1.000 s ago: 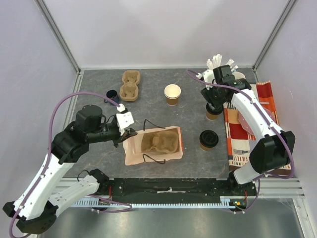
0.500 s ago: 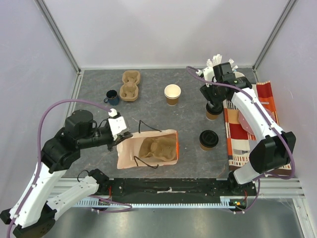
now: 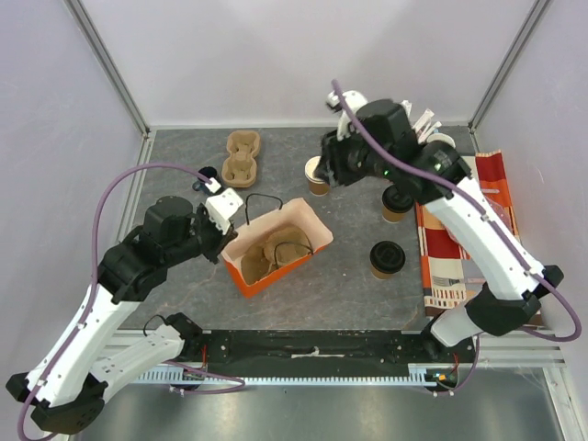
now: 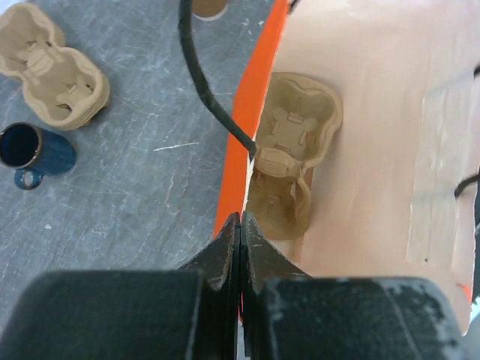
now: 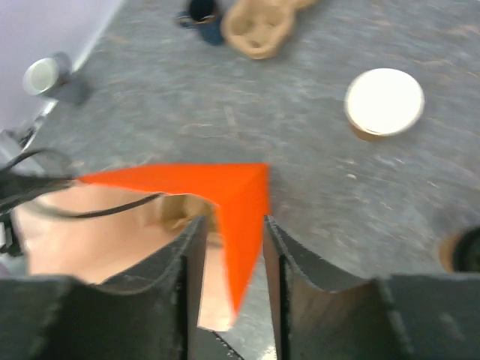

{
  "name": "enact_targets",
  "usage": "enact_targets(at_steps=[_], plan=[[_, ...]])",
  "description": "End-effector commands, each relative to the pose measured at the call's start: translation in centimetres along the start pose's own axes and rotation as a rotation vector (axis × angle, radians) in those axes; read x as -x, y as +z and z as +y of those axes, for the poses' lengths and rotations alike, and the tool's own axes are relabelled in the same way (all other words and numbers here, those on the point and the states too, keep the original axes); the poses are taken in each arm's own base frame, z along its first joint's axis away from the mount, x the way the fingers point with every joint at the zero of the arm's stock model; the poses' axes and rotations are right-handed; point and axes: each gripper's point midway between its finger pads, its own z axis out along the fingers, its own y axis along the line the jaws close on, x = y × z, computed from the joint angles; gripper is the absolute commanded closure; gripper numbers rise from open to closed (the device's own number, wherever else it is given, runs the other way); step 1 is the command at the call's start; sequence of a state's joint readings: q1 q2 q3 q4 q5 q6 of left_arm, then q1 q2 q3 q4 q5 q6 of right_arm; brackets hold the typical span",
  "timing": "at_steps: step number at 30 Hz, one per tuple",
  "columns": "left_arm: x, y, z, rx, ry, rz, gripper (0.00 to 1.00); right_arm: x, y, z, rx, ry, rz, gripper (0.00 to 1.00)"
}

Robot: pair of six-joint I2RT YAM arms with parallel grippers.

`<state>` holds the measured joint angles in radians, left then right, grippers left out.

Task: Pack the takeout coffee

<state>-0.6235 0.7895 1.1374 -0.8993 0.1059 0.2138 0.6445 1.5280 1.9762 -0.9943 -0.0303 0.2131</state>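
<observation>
Evidently the left pincer (image 4: 240, 217), shut on the bag (image 3: 265, 278) rim, props it open. The right pincer (image 5: 232, 225) hovers beyond the bag, parted and empty — a lidded cup (image 3: 387, 259) and its twin (image 3: 396, 210) wait right of the bag.

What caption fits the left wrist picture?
Robot's left fingers pinch the orange bag by its rim; cup carrier inside.

Orange paper bag (image 3: 276, 266) on a mottled grey bench (image 3: 358, 299)
Bag pale peach inside, black handles; pulp tray (image 3: 243, 157) tan; 2 kraft-brown cups (image 3: 387, 258) (image 3: 397, 204) with black lids; mug (image 4: 30, 148) dark blue; right-edge cloth (image 3: 450, 262) red-and-white striped.
</observation>
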Motion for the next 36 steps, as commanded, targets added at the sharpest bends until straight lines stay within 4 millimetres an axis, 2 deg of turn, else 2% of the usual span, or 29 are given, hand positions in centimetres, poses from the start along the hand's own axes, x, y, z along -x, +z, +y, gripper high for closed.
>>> enact_targets(at_steps=[1,3,4,6,7,9,10,12,13,15,18,19,21,24,27,31,34,36], plan=[[2.2,-0.1,1.6,0.096,-0.061,-0.098,0.98,-0.9,-2.3,8.9,0.187,0.051,-0.031,0.61],[2.2,0.0,1.9,0.11,-0.053,-0.1,0.98,-1.0,-2.7,11.3,0.239,0.053,-0.065,0.67],[2.7,0.0,2.1,0.118,-0.049,-0.12,0.98,-2.1,-2.6,13.3,0.274,0.032,-0.043,0.68],[3.6,-0.1,2.4,0.129,-0.045,-0.137,0.98,-3.0,-2.7,14.9,0.292,0.0,-0.025,0.71],[4.6,-0.6,2.6,0.137,-0.049,-0.162,0.98,-3.6,-2.6,16.2,0.302,-0.022,-0.01,0.72],[5.3,-0.7,2.3,0.115,-0.068,-0.173,0.98,-4.7,-2.1,16.7,0.283,-0.046,0.01,0.74],[5.5,-0.7,1.9,0.097,-0.075,-0.18,0.98,-6.2,-1.6,17.5,0.281,-0.07,0.042,0.75],[5.1,-0.5,1.3,0.07,-0.087,-0.178,0.98,-7.4,-0.3,17.2,0.237,-0.103,0.051,0.75],[4.1,0.0,1.2,0.068,-0.094,-0.154,0.98,-8.7,0.9,16.6,0.2,-0.115,0.079,0.77],[3.4,0.1,1.1,0.067,-0.087,-0.146,0.98,-9.2,2.2,16.0,0.159,-0.142,0.07,0.77],[2.0,0.7,0.8,0.058,-0.078,-0.118,0.98,-11.4,3.9,15.7,0.137,-0.176,0.126,0.79],[1.4,0.8,0.7,0.055,-0.079,-0.109,0.98,-12.8,4.7,15.4,0.119,-0.187,0.164,0.8],[1.1,0.9,0.2,0.034,-0.079,-0.11,0.98,-14.8,5.2,14.7,0.095,-0.182,0.218,0.82],[0.8,0.8,-0.6,-0.008,-0.089,-0.109,0.98,-18.8,5.6,12.7,0.041,-0.172,0.302,0.83],[0.1,0.8,-2.0,-0.073,-0.15,-0.089,0.98,-20.5,5.2,12.1,0.037,-0.174,0.317,0.83],[-0.6,1.1,-2.7,-0.125,-0.294,-0.065,0.98,-21.4,5.4,12.9,0.066,-0.212,0.285,0.79],[-0.6,1.3,-3.0,-0.165,-0.341,-0.065,0.98,-20.0,5.7,14.5,0.098,-0.206,0.202,0.73],[-0.5,1.2,-3.3,-0.183,-0.356,-0.065,0.98,-18.1,5.8,15.6,0.113,-0.154,0.121,0.66]])
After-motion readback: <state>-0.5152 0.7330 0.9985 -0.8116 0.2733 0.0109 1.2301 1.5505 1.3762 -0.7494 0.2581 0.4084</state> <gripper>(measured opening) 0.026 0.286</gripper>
